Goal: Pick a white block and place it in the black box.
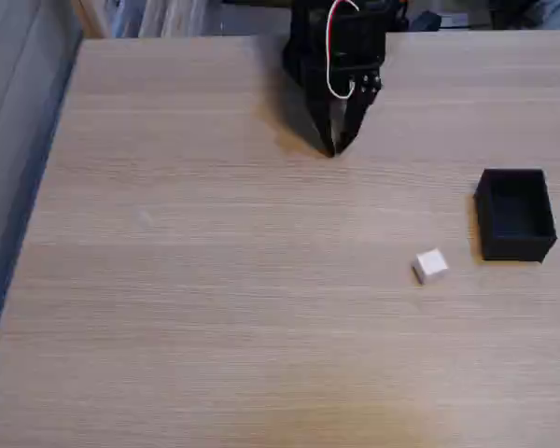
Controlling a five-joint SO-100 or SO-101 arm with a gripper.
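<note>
The white block is a small plain cube with softly rounded edges, turned slightly askew on the wooden table, lying just to the left of and a little nearer the camera than the black box. That matte, thin-walled box stands open-topped, and its dark inside shows nothing in it. Well beyond the box and to its left, the black gripper points down with its fingertips together, holding nothing.

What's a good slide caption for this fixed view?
Black gripper, fingers together, near the wooden table's far edge; small white cube lies just left of the open matte black box.
</note>
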